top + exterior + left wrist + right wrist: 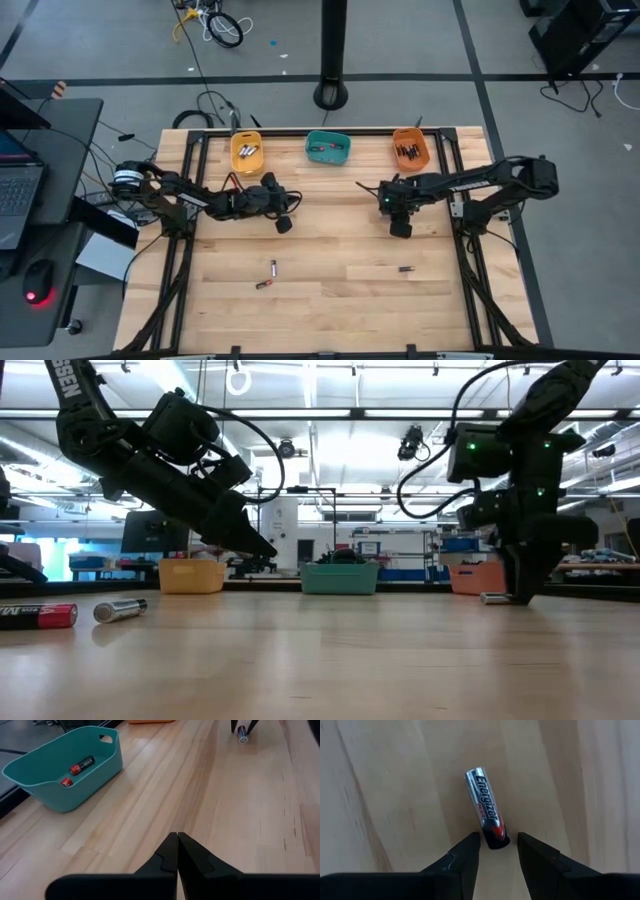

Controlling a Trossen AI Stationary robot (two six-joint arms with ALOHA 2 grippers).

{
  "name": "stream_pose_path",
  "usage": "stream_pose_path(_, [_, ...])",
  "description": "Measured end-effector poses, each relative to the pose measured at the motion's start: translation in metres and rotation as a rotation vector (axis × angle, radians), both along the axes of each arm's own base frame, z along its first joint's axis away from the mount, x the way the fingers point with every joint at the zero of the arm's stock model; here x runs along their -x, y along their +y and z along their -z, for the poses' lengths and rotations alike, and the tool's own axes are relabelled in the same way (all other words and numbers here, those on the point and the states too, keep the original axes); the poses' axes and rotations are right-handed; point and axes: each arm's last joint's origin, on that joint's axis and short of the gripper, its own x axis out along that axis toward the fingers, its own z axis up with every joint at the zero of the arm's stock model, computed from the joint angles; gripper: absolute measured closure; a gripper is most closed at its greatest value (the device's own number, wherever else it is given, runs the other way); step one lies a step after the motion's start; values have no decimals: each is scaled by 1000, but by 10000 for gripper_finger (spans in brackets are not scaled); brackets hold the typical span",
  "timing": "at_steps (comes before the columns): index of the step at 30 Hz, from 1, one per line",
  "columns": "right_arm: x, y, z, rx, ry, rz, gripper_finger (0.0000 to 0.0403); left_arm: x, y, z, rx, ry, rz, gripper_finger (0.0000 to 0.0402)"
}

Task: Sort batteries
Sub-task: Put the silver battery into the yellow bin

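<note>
Right gripper [497,851], fingers spread, straddles a silvery battery's [486,806] dark end on the counter [330,250]; small, rigid, slick, likely to roll, best pinched mid-body; left gripper [177,851] pressed together

Overhead view straight down, low view level across table [330,300], wrist views close

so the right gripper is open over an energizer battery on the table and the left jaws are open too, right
Not quite. The left gripper is shut: the left wrist view shows its jaws pressed together with nothing between them. The rest holds: the right gripper is open, jaws either side of the end of the Energizer battery lying on the table.
</note>
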Motion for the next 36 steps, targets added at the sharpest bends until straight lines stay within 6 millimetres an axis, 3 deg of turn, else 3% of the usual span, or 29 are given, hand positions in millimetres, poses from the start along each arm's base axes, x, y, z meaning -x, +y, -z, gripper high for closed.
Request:
stream_pose_path(10, [-10, -2, -3, 10, -14, -41, 267, 0, 0, 0, 0, -1, 0, 389])
stream_pose_path(20, [-18, 1, 6, -30, -16, -63, 339, -1, 0, -1, 14, -18, 6, 389])
stream_pose_path(27, [-19, 5, -4, -42, -58, -63, 343, -3, 0, -6, 15, -76, 5, 389])
stream_pose_path(32, [-31, 9, -19, -11, -224, -76, 343, -4, 0, -14, 5, -192, 22, 390])
stream_pose_path(36, [-54, 11, -30, 42, -475, -79, 343, 5, -3, -22, -13, -368, 113, 393])
